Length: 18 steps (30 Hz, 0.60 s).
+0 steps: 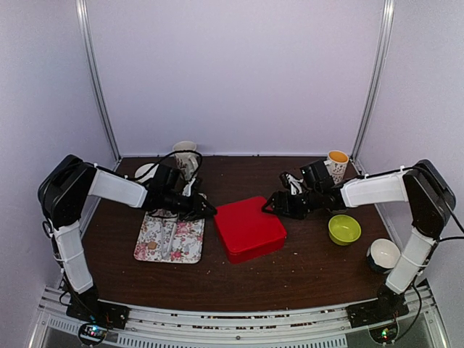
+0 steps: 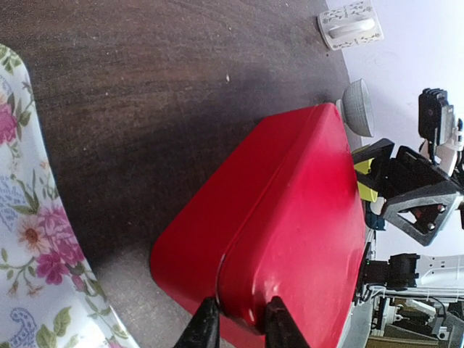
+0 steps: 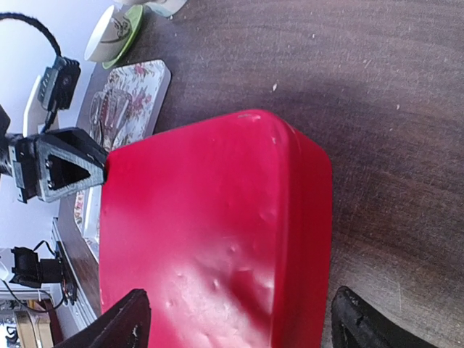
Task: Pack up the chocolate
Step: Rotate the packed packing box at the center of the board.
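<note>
A shut red tin [image 1: 249,228] lies mid-table, its lid on. My left gripper [image 1: 205,209] reaches its left corner. In the left wrist view that gripper [image 2: 243,308] is closed narrow on the red tin's lid [image 2: 304,217], one finger at the seam and one on top. My right gripper [image 1: 272,204] is at the tin's far right end. In the right wrist view it [image 3: 243,315] stands open, its fingers straddling the red tin [image 3: 210,239] without touching. Of the chocolate, only a tiny tan piece [image 1: 151,245] shows, on the floral tray [image 1: 185,245].
Metal tongs [image 1: 168,233] lie on the floral tray. A green bowl [image 1: 344,229] and a white bowl [image 1: 383,254] sit at the right. A mug with a yellow inside [image 1: 336,165] stands back right. A white cup [image 1: 185,156] and a saucer [image 1: 147,172] stand back left.
</note>
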{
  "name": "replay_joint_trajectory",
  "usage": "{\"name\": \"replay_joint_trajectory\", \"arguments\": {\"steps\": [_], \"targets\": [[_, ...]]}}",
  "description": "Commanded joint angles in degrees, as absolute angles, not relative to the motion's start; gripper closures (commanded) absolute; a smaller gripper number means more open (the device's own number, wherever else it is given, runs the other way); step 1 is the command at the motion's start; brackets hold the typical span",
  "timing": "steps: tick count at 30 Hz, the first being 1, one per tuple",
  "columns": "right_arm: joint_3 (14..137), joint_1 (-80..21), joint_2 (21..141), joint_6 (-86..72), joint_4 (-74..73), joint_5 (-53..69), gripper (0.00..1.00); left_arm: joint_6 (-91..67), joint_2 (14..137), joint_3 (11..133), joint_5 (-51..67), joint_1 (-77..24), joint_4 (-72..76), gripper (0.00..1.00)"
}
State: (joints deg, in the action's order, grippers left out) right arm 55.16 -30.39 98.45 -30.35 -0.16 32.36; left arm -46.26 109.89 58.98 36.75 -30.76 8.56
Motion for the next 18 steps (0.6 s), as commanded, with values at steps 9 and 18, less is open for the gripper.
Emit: {"name": "replay_joint_trajectory", "arguments": {"steps": [9,18], "targets": [[54.02,-30.23,100.37,-28.81,0.83,33.81,0.18,-44.63,117.2,57.2,28.66,-30.23,1.89,0.81],[54.63,-30.15,99.05,-28.21,0.09,32.37,0.18,-44.31,113.26,56.05,22.78,-32.14,1.1,0.84]]}}
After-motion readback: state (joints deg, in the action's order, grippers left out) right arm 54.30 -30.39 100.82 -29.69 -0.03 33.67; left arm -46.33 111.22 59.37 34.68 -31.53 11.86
